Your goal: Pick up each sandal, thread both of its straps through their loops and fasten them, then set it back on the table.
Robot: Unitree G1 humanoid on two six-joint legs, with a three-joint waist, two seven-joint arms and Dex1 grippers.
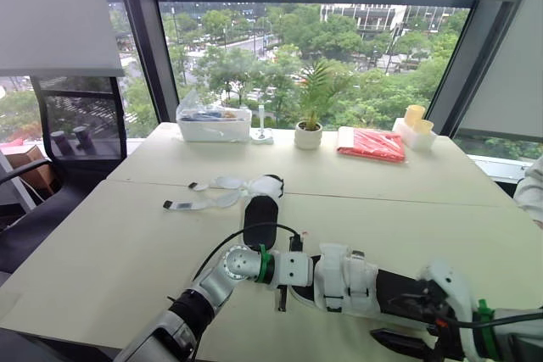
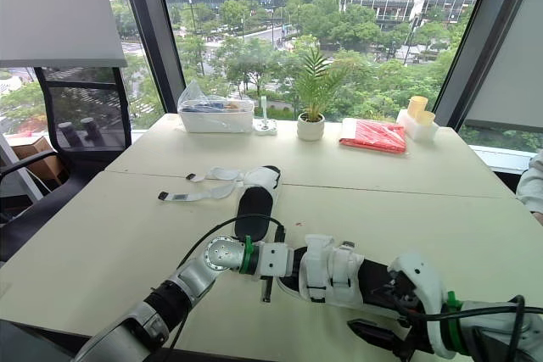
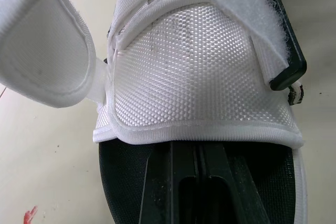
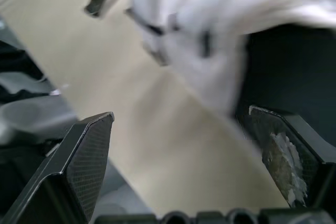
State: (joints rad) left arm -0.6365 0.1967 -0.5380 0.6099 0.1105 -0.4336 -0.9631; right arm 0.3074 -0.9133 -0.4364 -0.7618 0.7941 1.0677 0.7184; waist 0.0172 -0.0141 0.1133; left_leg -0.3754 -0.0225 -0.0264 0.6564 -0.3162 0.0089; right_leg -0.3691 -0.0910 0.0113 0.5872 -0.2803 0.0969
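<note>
White mesh-strapped, black-soled sandal point(image 3: 199, 61) near wide-spread right hand point(image 4: 181, 114); left hand point(image 3: 191, 171) grip unclear.

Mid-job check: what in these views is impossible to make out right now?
- Near sandal: head views, the arms cover both its ends.
- Its straps: right wrist view, blurred beyond the open right pincer; threading unreadable.
- White strap: left wrist view, runs off the top edge, so its end is cut off.
- Far sandal: head views, its loops are too small to see.
</note>
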